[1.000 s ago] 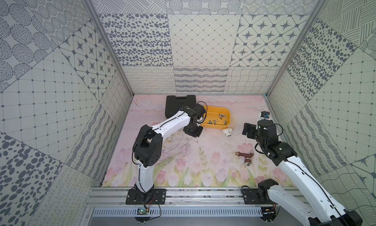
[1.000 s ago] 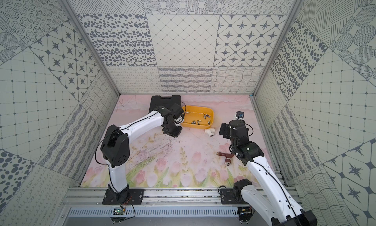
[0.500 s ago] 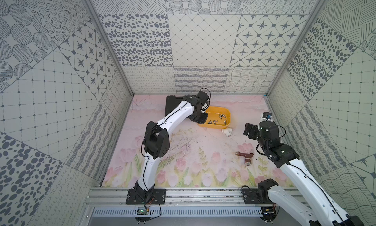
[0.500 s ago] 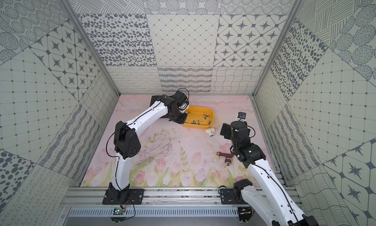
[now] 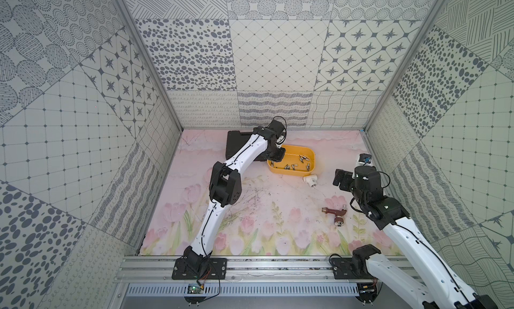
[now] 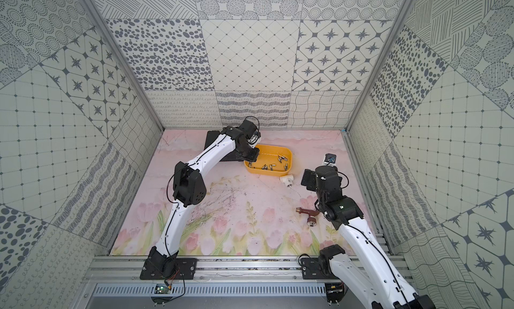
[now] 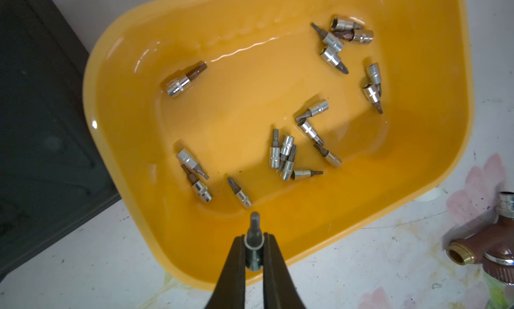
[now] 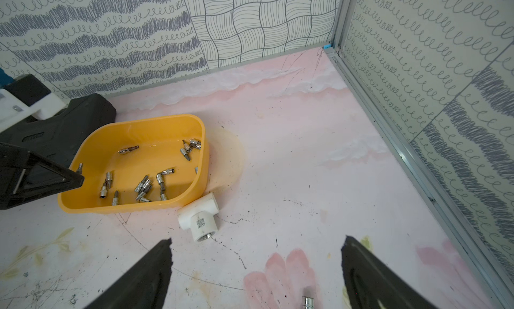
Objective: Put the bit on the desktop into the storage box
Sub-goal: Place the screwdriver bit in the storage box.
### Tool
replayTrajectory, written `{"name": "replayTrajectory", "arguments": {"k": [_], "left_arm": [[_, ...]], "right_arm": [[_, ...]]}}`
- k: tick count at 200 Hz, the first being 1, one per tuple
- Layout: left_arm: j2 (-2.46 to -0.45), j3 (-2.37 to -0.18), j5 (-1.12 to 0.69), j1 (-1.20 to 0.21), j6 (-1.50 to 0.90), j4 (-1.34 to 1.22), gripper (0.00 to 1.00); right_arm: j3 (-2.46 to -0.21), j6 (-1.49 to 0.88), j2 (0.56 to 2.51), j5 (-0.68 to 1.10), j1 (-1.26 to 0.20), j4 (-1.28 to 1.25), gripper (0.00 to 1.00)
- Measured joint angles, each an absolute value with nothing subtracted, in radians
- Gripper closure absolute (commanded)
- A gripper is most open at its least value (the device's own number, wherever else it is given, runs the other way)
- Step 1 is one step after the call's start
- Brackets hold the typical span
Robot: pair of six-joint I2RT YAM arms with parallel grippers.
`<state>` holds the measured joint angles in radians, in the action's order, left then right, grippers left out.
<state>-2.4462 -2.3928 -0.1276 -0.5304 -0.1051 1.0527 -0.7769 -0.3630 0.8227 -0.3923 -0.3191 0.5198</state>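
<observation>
Top views first: the left gripper (image 5: pixel 274 154) hangs over the end of the storage box (image 5: pixel 311 158) that sits beside the black case (image 5: pixel 236 143). The right gripper (image 5: pixel 340 178) is well apart, off the box's opposite end near the white pipe tee (image 5: pixel 310 180). So the left arm is plainly the nearer one. The bit itself is too small to pick out from up here.

Left wrist view, and there it is: the gripper (image 7: pixel 254 238) is pinched narrow on the bit (image 7: pixel 254 231). Its long axis runs in line with the fingers, tip poking out toward the box's inside. Below it lies the sloping yellow wall (image 7: pixel 194 238), just inside the rim. I'd say a release here lands it in, though only barely past the edge. Well over a dozen loose bits (image 7: pixel 283 154) already lie flat on the box floor, in scattered clusters.

Right wrist view: that gripper (image 8: pixel 257 239) stands wide and empty over bare table (image 8: pixel 306 154). From here the carried bit (image 8: pixel 80 168) shows above the box rim.
</observation>
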Motion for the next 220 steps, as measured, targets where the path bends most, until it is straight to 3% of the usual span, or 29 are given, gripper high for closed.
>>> {"name": "replayTrajectory", "arguments": {"k": [163, 192, 220], "left_arm": [[-2.529, -2.403, -0.180, -0.522, -0.125, 0.922, 0.89], [-2.529, -2.403, -0.180, -0.521, -0.128, 0.919, 0.74], [-2.528, -2.403, -0.179, -0.522, -0.129, 0.917, 0.53]], "right_arm": [[-0.777, -0.398, 0.841, -0.358, -0.319, 0.521, 0.03], [-0.777, -0.408, 0.841, -0.348, -0.319, 0.521, 0.03], [-0.777, -0.408, 0.839, -0.343, -0.319, 0.522, 0.03]]}}
